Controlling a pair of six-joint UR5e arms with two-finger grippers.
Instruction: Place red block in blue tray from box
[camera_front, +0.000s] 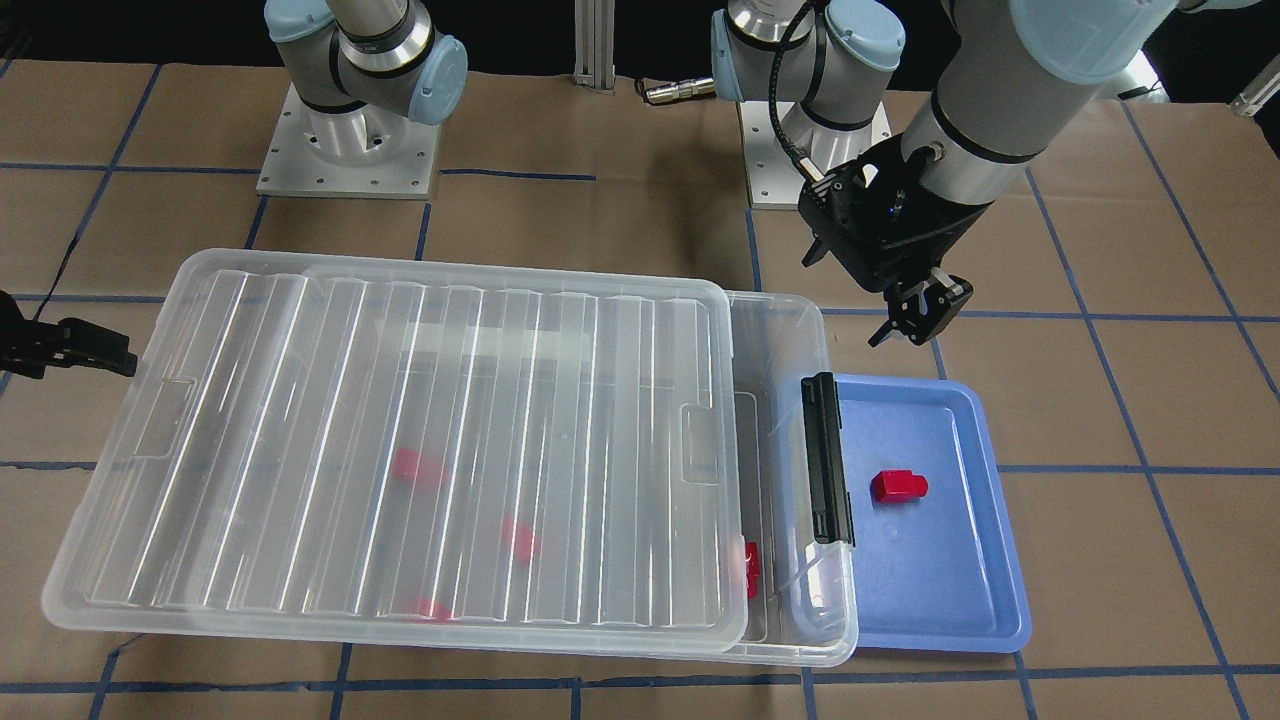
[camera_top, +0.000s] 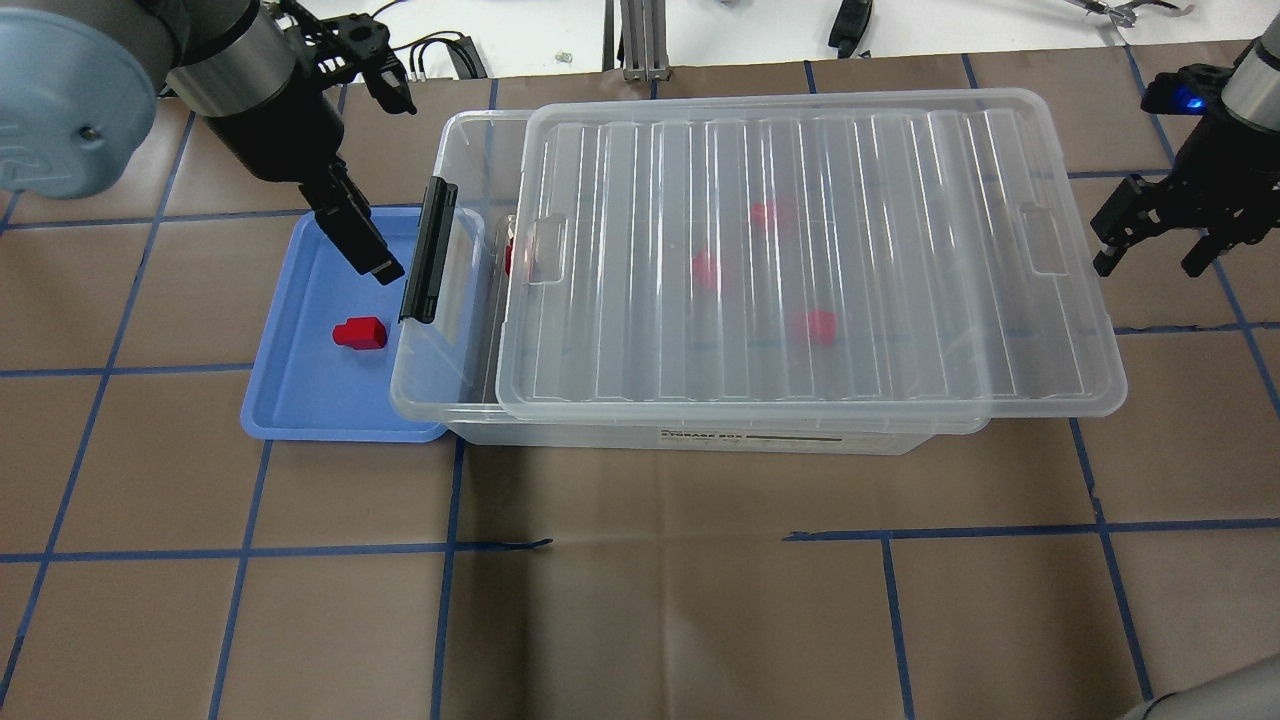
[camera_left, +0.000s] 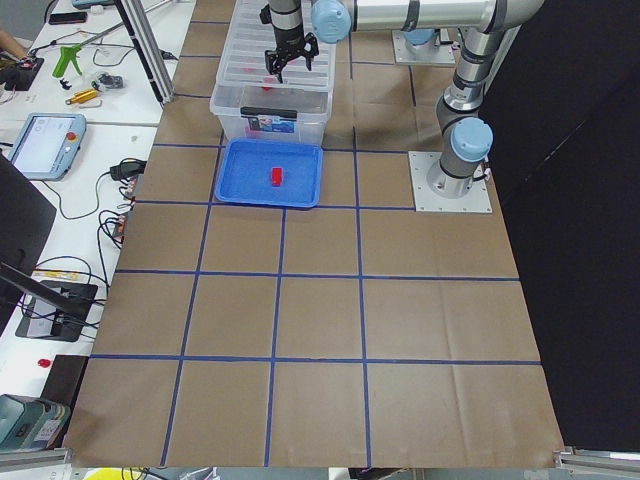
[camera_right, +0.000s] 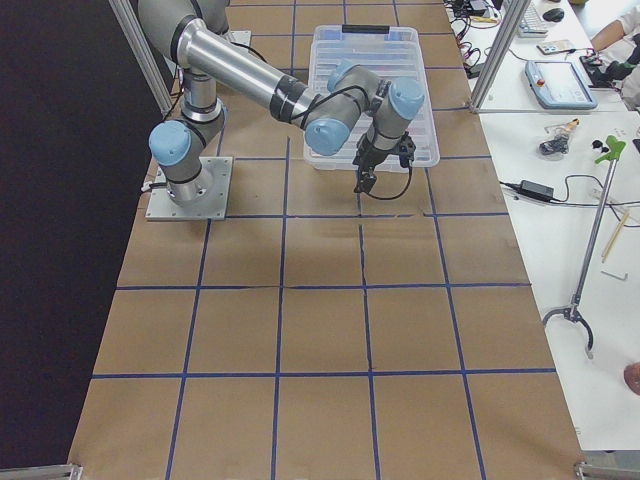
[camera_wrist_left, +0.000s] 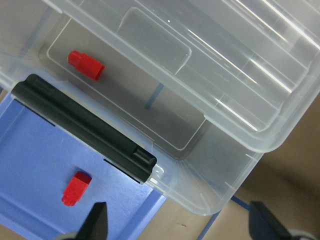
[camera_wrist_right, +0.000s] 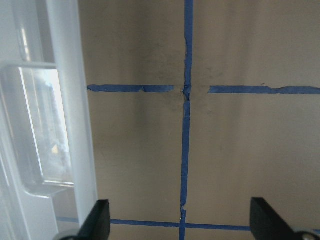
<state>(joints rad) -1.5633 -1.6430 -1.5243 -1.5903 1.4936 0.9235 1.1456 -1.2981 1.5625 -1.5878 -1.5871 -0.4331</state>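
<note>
L gripper (camera_front: 918, 318): jaws apart, empty, hovering over the far rim of the blue tray (camera_front: 940, 580), near the black latch (camera_front: 828, 470). R gripper (camera_top: 1148, 262): jaws apart, empty, over the table (camera_top: 640, 600) off the box's (camera_front: 790, 330) opposite end. One red block (camera_front: 898, 486) lies in the tray, approx. centre, so placement looks complete. Risk: box's latch end overhangs the tray edge. Any finger contact w/ latch or lid (camera_front: 450, 440) could shove the box, shift the tray and displace the block.
</note>
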